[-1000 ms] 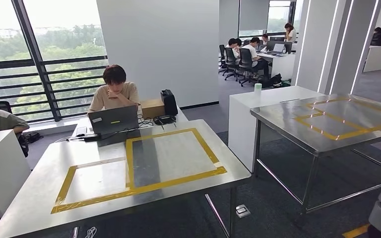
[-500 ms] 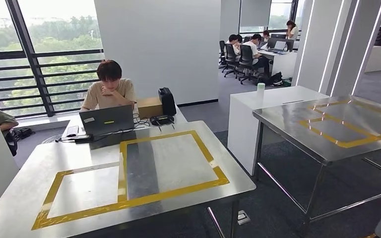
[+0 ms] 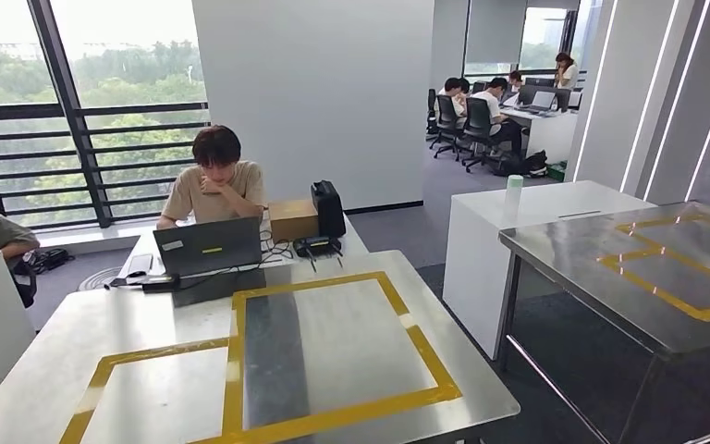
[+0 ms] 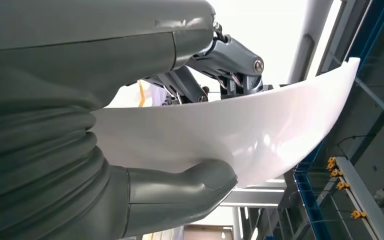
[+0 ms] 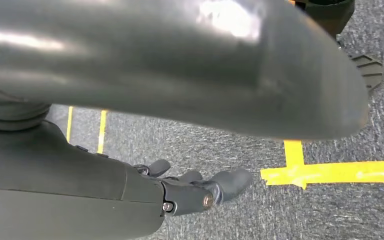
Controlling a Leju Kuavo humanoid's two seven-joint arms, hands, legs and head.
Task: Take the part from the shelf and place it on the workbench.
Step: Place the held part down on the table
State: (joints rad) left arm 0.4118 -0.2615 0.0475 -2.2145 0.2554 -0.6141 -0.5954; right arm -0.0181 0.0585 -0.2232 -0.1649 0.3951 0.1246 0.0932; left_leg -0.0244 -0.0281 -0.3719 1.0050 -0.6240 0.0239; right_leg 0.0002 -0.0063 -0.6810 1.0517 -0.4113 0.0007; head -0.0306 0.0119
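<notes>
1. Left hand (image 4: pixel 180 125) has a solid grip on the part (image 4: pixel 260 130), a glossy white curved panel. The thick grey thumb (image 4: pixel 200 185) presses one face and the darker fingers (image 4: pixel 230 60) clamp the opposite side.
2. So the part is in the robot's left hand, up in the air, not on any table. The left wrist view has blue framing (image 4: pixel 310 200) behind it.
3. Right hand (image 5: pixel 200 192) holds nothing. Its dark fingers are loosely stretched out and a bit apart, hanging over grey carpet (image 5: pixel 230 150) with yellow floor tape (image 5: pixel 330 172).
4. Head view: the metal workbench (image 3: pixel 83 333) sits right in front, with yellow tape rectangles (image 3: pixel 425 356) marked on top.
5. A person (image 3: pixel 214 185) sits at the far end behind a laptop (image 3: pixel 208 245), with a cardboard box (image 3: pixel 293 219) and a black bag (image 3: pixel 328 208) just beside it.
6. A second steel table (image 3: pixel 592 268) with its own tape stands off to the right, well apart.
</notes>
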